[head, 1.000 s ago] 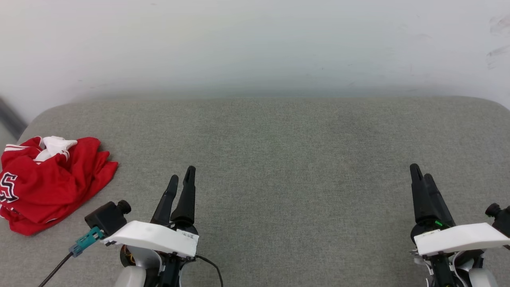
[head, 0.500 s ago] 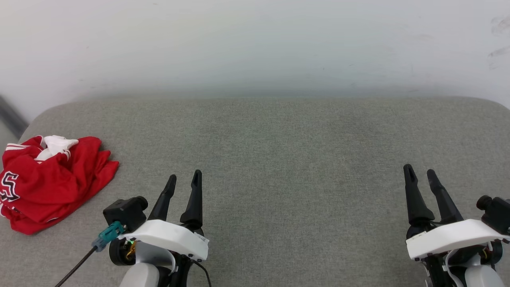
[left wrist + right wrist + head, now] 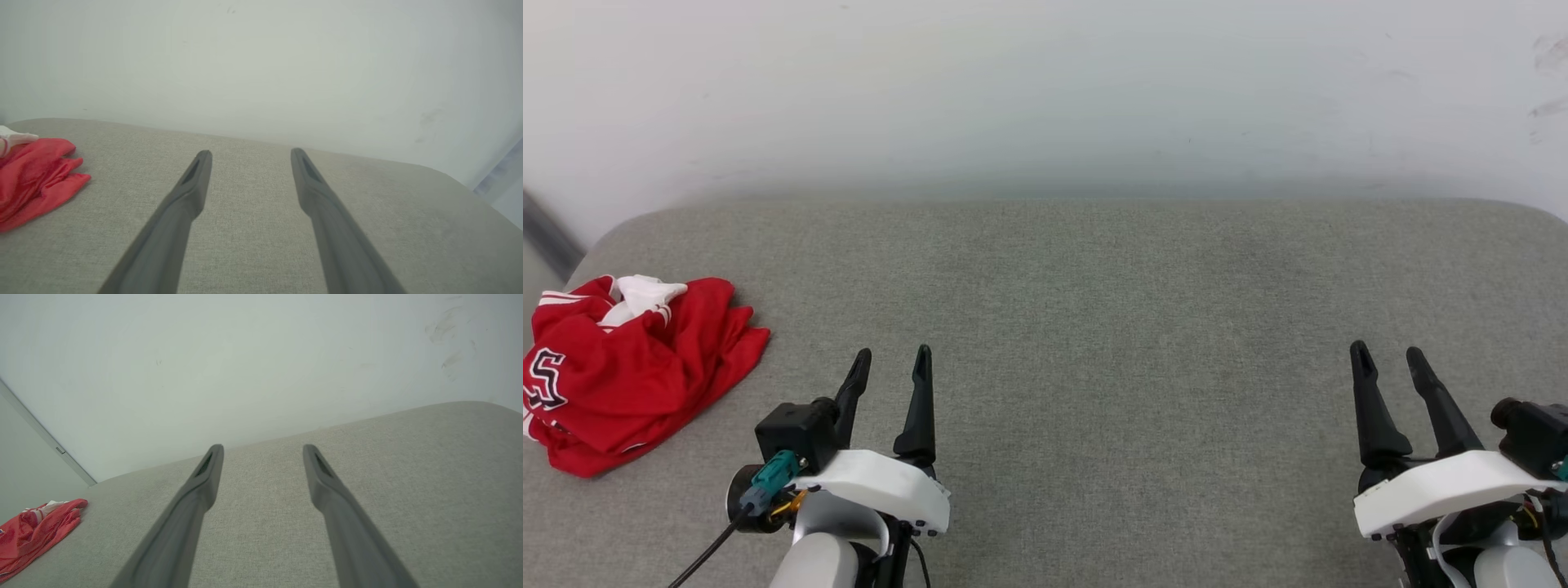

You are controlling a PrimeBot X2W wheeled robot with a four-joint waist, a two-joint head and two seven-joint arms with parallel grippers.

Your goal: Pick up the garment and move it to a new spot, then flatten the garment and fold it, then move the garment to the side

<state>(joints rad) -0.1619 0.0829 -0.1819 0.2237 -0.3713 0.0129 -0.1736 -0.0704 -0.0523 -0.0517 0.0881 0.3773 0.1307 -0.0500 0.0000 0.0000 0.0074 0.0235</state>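
head view: crumpled red jersey [image 3: 629, 367] at far left of the grey cushion [image 3: 1094, 310], cut by the frame; folds hide its lettering except one "s". left gripper [image 3: 890, 356] and right gripper [image 3: 1387, 353] gape wide, empty.

Red garment [image 3: 645, 384] at left: white sleeve patch, red-and-white striped trim, black white-outlined lettering. Grey-beige woven cushion [image 3: 1094, 327]. Off-white wall [image 3: 1045, 82] at far side, faint dark scuffs at right. Black left gripper [image 3: 892, 354] and right gripper [image 3: 1388, 351], white wrist covers [image 3: 882, 490], teal plug [image 3: 772, 478].
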